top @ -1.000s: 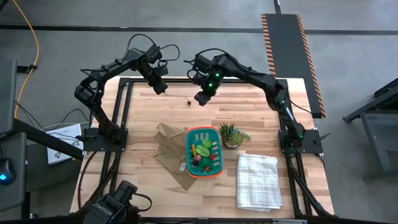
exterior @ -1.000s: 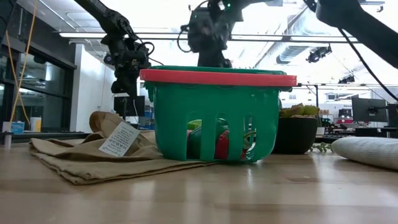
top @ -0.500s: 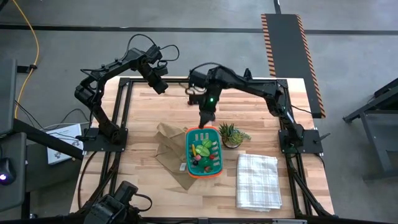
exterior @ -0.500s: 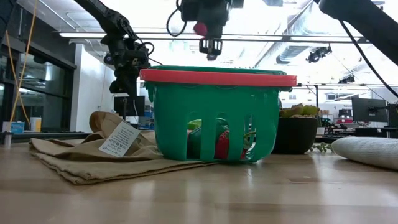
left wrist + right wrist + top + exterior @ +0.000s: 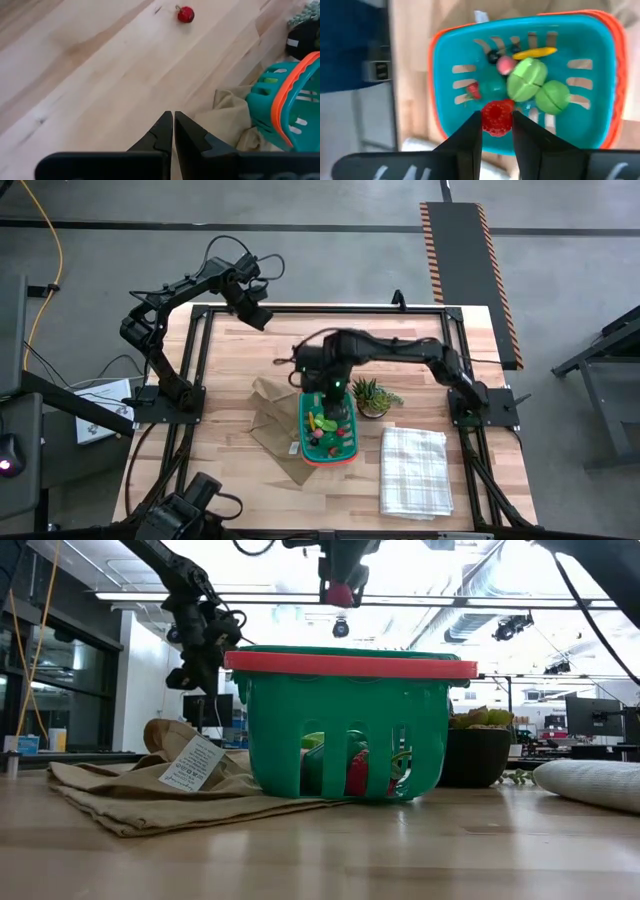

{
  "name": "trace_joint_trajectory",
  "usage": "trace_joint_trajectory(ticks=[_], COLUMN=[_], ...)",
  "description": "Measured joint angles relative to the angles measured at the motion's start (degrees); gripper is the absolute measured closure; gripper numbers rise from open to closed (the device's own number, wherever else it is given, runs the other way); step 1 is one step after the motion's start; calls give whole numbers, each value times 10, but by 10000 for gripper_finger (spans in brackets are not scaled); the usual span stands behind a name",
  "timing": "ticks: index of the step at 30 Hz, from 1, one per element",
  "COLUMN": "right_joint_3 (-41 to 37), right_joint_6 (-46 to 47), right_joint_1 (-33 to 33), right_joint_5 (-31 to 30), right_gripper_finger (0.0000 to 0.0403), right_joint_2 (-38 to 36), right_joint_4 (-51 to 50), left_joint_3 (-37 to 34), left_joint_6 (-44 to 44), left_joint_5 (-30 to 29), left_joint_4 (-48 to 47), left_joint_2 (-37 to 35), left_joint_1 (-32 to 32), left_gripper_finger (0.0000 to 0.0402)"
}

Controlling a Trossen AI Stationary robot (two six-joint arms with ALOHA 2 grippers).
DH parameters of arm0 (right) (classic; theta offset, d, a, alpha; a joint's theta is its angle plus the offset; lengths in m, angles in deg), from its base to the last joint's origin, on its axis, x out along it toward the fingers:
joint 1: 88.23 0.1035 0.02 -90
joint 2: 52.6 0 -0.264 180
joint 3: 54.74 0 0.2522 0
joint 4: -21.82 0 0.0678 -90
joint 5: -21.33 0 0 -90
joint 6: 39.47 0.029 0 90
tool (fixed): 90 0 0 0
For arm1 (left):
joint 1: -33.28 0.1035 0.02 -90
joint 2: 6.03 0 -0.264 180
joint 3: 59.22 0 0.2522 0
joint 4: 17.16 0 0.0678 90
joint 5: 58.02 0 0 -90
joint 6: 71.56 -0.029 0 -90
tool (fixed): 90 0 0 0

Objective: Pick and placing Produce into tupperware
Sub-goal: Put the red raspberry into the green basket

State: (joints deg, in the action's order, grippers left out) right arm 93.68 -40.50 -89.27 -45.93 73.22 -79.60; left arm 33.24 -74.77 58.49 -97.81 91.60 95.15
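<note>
- A red raspberry (image 5: 496, 118) was held between the narrowly parted jaws of the right gripper (image 5: 496, 131), directly above the teal tupperware (image 5: 445, 55).
- The tupperware (image 5: 304, 442) was placed mid-worktop, partly on a brown cloth, beside a potted plant (image 5: 371, 396).
- Inside it, green pieces (image 5: 526, 78), a yellow piece (image 5: 535, 51), a pink ball (image 5: 506, 64) and a dark berry (image 5: 493, 57) were seen.
- The left gripper (image 5: 173, 131) was held with jaws pressed together, empty, above the worktop (image 5: 90, 75), well apart from a red cherry (image 5: 185, 14) lying on the wood.

The tupperware (image 5: 328, 427) sits partly on a brown cloth (image 5: 268, 416), between it and the potted plant (image 5: 368, 395).
</note>
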Motion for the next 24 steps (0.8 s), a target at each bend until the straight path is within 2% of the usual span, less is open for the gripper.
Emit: trace_joint_trajectory(ticks=[9,14,19,24], right_joint_3=[-7,-7,-6,-7], right_joint_6=[144,227,280,281], right_joint_1=[58,84,96,98], right_joint_5=[-159,-223,-238,-236], right_gripper_finger=[332,332,332,332], right_joint_2=[1,14,39,73], right_joint_4=[70,96,92,71], left_joint_3=[0,0,0,0], left_joint_6=[22,22,22,20], left_joint_5=[0,-1,-3,-10], left_joint_4=[-44,-53,-57,-68], left_joint_2=[0,0,0,0], left_joint_1=[0,0,-1,-12], left_gripper_finger=[394,394,394,394])
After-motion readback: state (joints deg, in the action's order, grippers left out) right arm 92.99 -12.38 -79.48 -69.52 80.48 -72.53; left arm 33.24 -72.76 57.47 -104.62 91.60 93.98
